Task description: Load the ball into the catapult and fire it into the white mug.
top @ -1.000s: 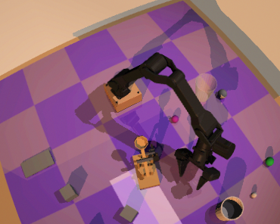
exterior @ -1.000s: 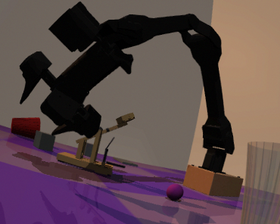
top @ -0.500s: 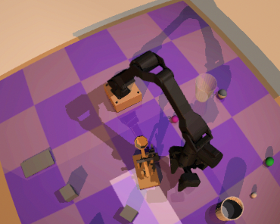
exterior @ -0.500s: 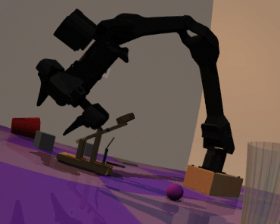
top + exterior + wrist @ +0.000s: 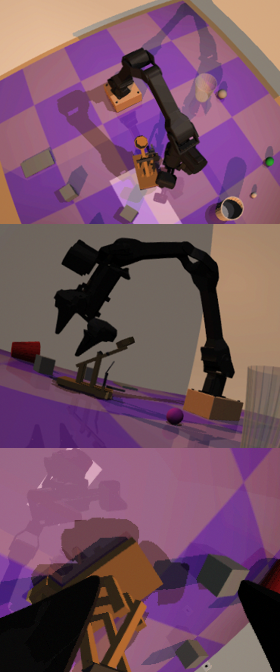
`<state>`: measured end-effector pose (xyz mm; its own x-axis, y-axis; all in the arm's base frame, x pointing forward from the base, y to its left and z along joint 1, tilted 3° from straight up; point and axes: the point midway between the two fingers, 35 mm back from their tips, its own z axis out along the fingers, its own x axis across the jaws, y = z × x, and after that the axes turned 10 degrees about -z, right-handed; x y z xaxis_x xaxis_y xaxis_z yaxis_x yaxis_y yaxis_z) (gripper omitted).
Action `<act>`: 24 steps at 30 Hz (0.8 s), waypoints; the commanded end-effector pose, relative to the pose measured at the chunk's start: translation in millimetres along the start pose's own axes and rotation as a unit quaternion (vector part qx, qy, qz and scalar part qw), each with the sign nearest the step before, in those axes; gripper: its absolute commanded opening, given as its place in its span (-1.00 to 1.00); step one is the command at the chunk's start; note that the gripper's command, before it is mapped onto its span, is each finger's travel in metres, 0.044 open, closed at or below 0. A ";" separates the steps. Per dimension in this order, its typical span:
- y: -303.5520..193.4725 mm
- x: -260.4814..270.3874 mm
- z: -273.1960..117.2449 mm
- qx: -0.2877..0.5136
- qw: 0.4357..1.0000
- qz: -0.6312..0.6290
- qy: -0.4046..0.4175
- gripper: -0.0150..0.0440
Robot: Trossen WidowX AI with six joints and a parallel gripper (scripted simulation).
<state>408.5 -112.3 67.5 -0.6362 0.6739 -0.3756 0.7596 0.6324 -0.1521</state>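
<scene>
The wooden catapult (image 5: pixel 147 184) (image 5: pixel 83 387) (image 5: pixel 132 570) stands on the checkered surface. Its arm slopes up to a spoon cup (image 5: pixel 141 141) (image 5: pixel 126 342); no ball shows in it. A cup with a pale rim and dark inside (image 5: pixel 230 208), perhaps the white mug, stands at the lower right. A magenta ball (image 5: pixel 175 415) lies between the catapult and the arm's base; the robot arm hides it in the top view. Which ball is meant is unclear. My gripper (image 5: pixel 67 344) (image 5: pixel 170 584) is open and empty above the catapult's base end. One finger overlaps the catapult in the wrist view.
A clear glass (image 5: pixel 205 87) (image 5: pixel 262 406) stands near a tan ball (image 5: pixel 222 94). A green ball (image 5: pixel 269 161) and small pale ball (image 5: pixel 253 195) lie at right. Grey blocks (image 5: pixel 68 192) (image 5: pixel 129 213) (image 5: pixel 45 365) (image 5: pixel 191 653), a slab (image 5: pixel 38 163) and a red cup (image 5: pixel 26 350) (image 5: pixel 273 576) are around.
</scene>
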 end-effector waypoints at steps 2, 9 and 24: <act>-16.2 3.7 -3.0 -0.004 0.997 0.073 0.035 1.00; -37.0 8.4 -9.2 -0.006 0.982 0.173 0.080 1.00; -76.9 22.8 -28.6 0.008 0.906 0.383 0.178 1.00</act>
<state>341.3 -134.7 93.2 -0.0191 0.9945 -0.1028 0.9996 0.0212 0.0194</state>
